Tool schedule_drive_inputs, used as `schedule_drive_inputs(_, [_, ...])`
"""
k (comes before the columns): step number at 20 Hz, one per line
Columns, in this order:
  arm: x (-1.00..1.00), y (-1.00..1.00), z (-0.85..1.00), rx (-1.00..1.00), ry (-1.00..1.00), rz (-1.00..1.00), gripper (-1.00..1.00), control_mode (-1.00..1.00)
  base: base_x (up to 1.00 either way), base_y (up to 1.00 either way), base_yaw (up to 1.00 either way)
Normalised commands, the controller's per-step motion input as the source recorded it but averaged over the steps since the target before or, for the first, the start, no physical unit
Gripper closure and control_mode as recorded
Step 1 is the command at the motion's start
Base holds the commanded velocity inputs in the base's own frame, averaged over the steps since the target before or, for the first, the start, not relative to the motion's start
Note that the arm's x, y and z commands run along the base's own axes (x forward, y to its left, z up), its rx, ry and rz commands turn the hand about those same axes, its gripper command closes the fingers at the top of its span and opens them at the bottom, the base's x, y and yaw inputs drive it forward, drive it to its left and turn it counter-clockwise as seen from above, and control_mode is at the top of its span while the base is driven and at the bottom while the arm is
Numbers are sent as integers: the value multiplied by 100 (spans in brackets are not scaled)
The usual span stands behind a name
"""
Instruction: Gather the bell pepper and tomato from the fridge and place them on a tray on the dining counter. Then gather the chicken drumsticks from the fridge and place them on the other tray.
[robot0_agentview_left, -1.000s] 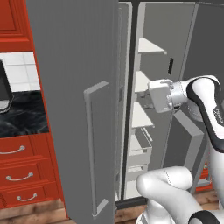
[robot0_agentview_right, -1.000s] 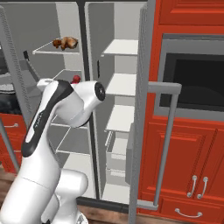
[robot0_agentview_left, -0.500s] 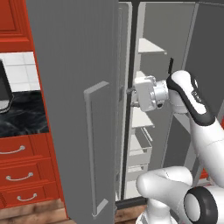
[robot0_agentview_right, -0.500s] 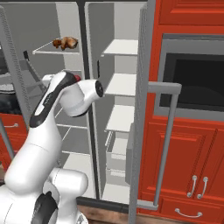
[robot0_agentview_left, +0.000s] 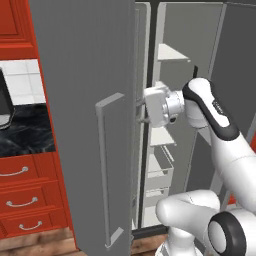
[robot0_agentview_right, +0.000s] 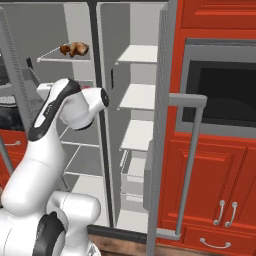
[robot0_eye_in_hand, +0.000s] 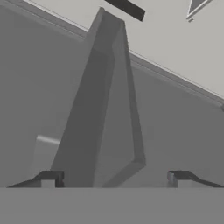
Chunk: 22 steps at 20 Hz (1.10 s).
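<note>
the fridge (robot0_agentview_right: 135, 125) stands with both doors swung open, two long bar handles in all, one on each door. the doors look heavy and stiff on their hinges, so a bar handle is the place to take hold. the gripper (robot0_eye_in_hand: 113, 177) sits in front of the left compartment, its fingers wide apart with a grey bar rising between them, nothing clamped. two chicken drumsticks (robot0_agentview_right: 74, 48) lie on the top left shelf, one pale, one darker; they look small, light, lumpy and likely slippery, best pinched across the thick middle.
</note>
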Motion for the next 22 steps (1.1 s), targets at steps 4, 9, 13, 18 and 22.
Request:
schedule_drive_inputs(4, [-57,70,-7,0,0,13,-100,-100,0,0,0])
schedule_drive_inputs(9, [-65,73,-11,0,0,14,-100,-100,0,0,0])
schedule_drive_inputs(13, [-61,71,-13,0,0,15,-100,-100,0,0,0])
schedule_drive_inputs(18, [-54,69,-16,0,1,22,-100,-100,0,0,0])
schedule_drive_inputs(22, [9,35,5,0,25,39,-100,-100,0,0,0])
